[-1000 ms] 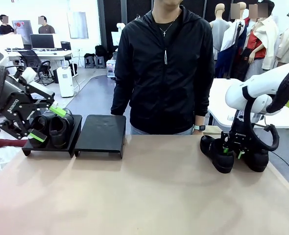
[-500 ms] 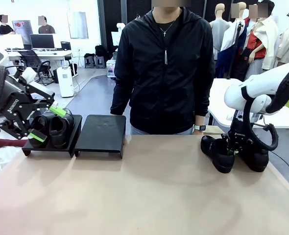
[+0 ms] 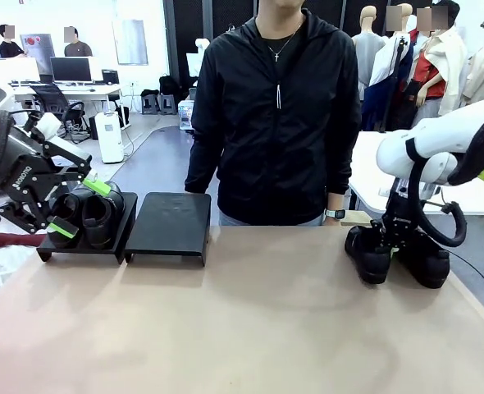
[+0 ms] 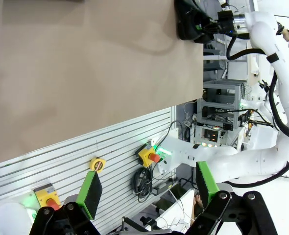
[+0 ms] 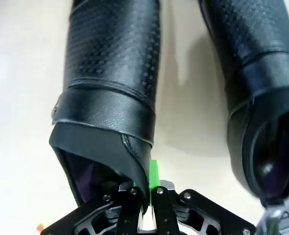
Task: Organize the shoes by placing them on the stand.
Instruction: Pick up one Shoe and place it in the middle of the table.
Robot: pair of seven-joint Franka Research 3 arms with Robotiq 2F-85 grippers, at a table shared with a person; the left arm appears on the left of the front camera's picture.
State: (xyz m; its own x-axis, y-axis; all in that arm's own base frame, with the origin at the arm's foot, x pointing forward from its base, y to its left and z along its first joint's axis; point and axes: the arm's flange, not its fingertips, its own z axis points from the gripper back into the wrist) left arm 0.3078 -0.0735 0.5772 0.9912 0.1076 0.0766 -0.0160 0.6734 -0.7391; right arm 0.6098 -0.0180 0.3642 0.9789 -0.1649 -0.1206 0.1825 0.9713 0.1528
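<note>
At the far left corner of the table (image 3: pixel 242 328), we found the left gripper (image 3: pixel 79 208) wide open and empty beside the first pair (image 3: pixel 94 215), already seated on the left half of the stand (image 3: pixel 170 223), whose right half lay bare. Near the far right edge, the right gripper (image 3: pixel 390 240) was clamped on the collar of one shoe (image 3: pixel 367 256), its mate (image 3: pixel 426 264) just beside. Half the job, we judged, was left.
</note>
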